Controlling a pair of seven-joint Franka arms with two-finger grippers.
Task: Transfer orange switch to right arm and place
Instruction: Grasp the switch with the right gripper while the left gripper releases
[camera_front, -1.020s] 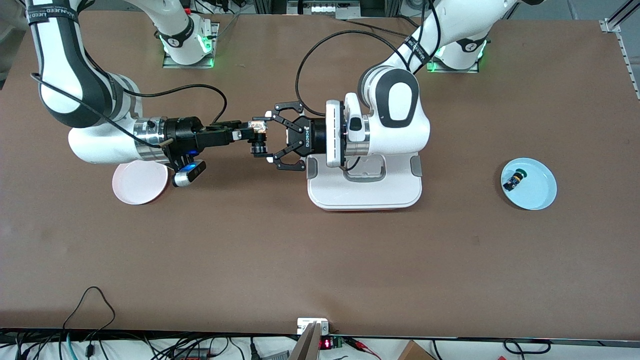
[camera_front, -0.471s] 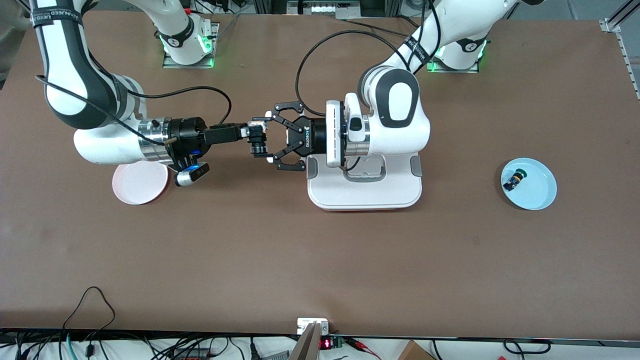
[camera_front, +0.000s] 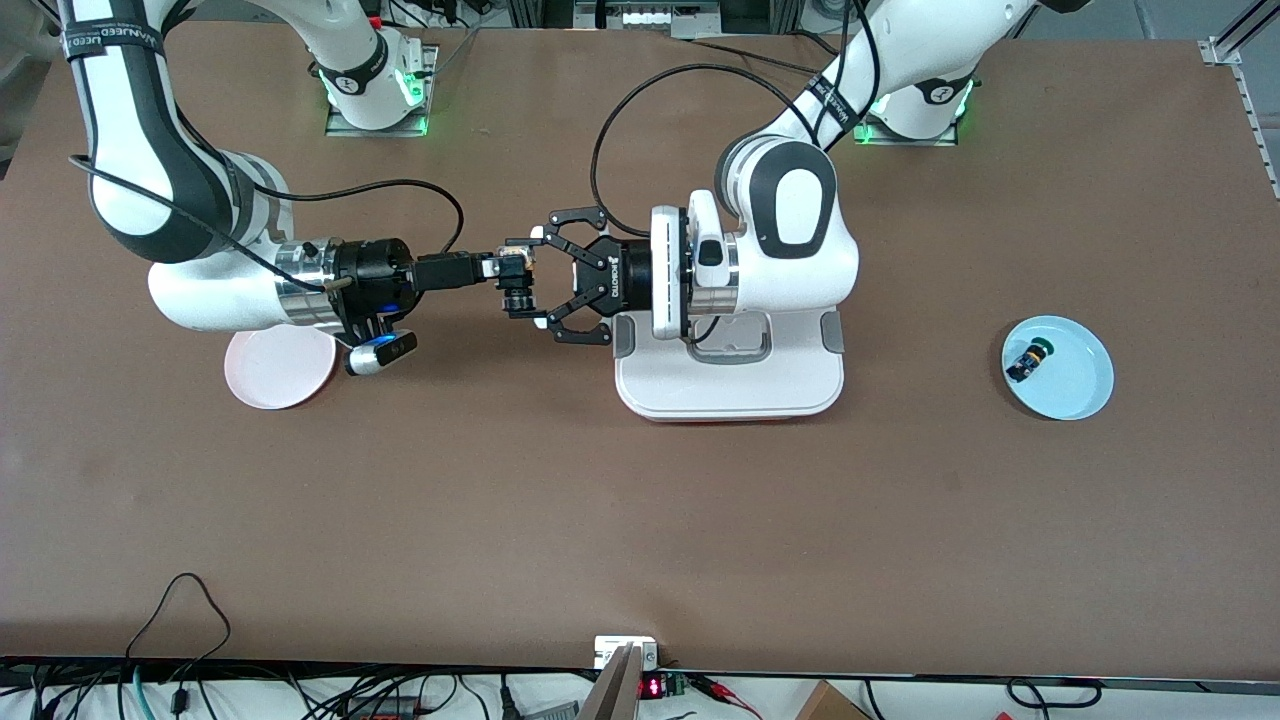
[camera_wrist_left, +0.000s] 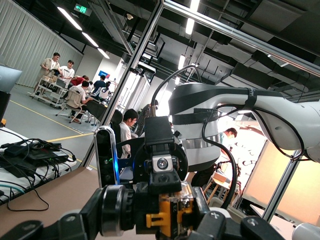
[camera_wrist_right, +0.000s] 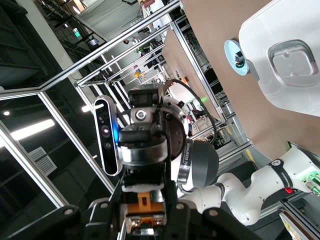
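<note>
The orange switch (camera_front: 517, 288) hangs in the air above the table, between the pink plate and the white tray, with both grippers on it. My left gripper (camera_front: 539, 281), the wide claw one, is shut on it from the tray's side. My right gripper (camera_front: 509, 270), slim and black, comes from the pink plate's side and is closing on the switch's upper end. In the left wrist view the switch (camera_wrist_left: 167, 216) shows its black barrel and orange body between my jaws. In the right wrist view its orange part (camera_wrist_right: 145, 209) sits between my right fingers.
A white tray (camera_front: 730, 385) lies under the left arm's wrist. A pink plate (camera_front: 275, 370) lies under the right arm's wrist. Toward the left arm's end, a light blue plate (camera_front: 1080, 385) holds a small blue switch with a green cap (camera_front: 1027, 361). Cables hang along the nearest table edge.
The right gripper moved in toward the left gripper and its fingers are closing on the switch. The left gripper kept its hold and its place.
</note>
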